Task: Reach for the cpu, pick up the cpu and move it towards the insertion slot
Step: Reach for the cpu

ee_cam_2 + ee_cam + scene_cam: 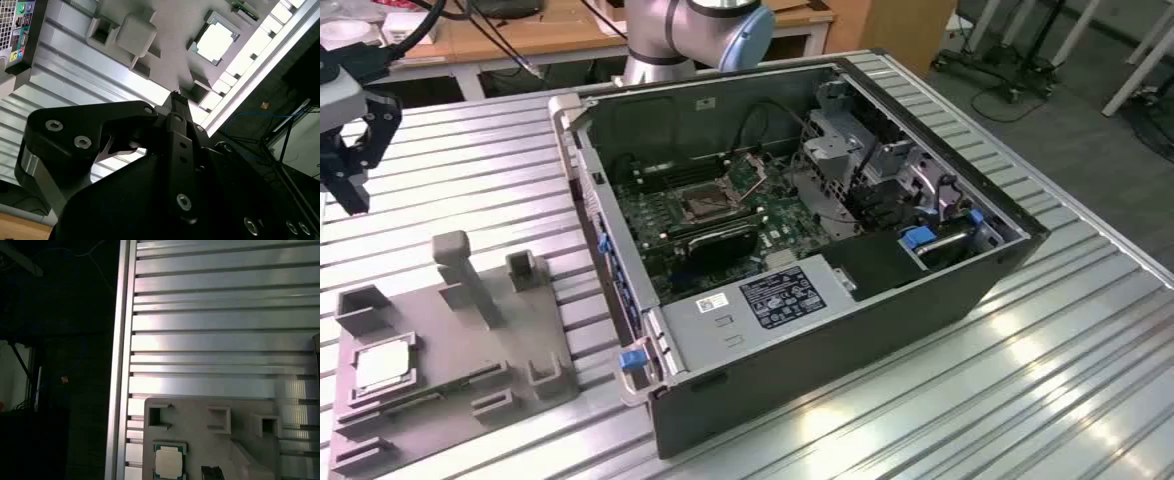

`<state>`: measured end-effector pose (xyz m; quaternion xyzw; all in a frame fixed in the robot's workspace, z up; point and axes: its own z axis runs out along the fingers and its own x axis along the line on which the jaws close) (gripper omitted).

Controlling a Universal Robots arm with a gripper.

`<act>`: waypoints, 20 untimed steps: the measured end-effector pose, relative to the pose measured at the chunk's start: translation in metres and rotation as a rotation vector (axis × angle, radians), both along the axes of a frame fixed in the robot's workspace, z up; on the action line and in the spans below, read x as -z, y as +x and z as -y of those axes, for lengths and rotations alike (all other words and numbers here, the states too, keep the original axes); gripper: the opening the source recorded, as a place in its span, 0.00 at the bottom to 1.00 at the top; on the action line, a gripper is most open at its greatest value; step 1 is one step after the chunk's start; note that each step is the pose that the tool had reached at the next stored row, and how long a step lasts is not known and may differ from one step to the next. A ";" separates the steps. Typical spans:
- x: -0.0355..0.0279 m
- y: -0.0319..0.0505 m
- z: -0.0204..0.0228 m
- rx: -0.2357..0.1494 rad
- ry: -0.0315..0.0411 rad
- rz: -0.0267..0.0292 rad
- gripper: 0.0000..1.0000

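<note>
step: reach, cpu not yet touched | hand (354, 185): above surface (467, 170), well apart from cpu; spread or pressed together, cannot tell | cpu (380, 368): flat in fixture (460, 345) recess | slot (707, 203): inside open case (854, 330) | need, as I judge: hand squared over cpu, low, gentle grip

- Ribbed silvery metal table top (1067, 380): smooth and glossy, with bright glare along the ridges.
- Pale grey plastic fixture block (454, 330): matt and even.
- Small square cpu (380, 368): pale silvery-white metal face with a soft sheen and a thin darker rim. In the second wrist view only, the cpu (216, 40) (168, 463) glints.
- Black sheet-metal computer case (854, 340): matt outside, with dull grey bare steel inside.
- Square insertion slot (704, 203): dark centre framed by a shiny silvery metal bracket.
- Light brown wooden desk (520, 40): smooth.
</note>
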<state>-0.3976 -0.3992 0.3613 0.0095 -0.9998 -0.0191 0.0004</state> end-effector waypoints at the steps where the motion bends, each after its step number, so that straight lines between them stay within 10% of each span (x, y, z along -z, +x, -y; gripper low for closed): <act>1: 0.0000 0.0000 0.0000 0.000 0.0000 0.0000 0.11; 20: 0.0005 -0.0056 0.0000 0.000 0.0000 0.0000 0.11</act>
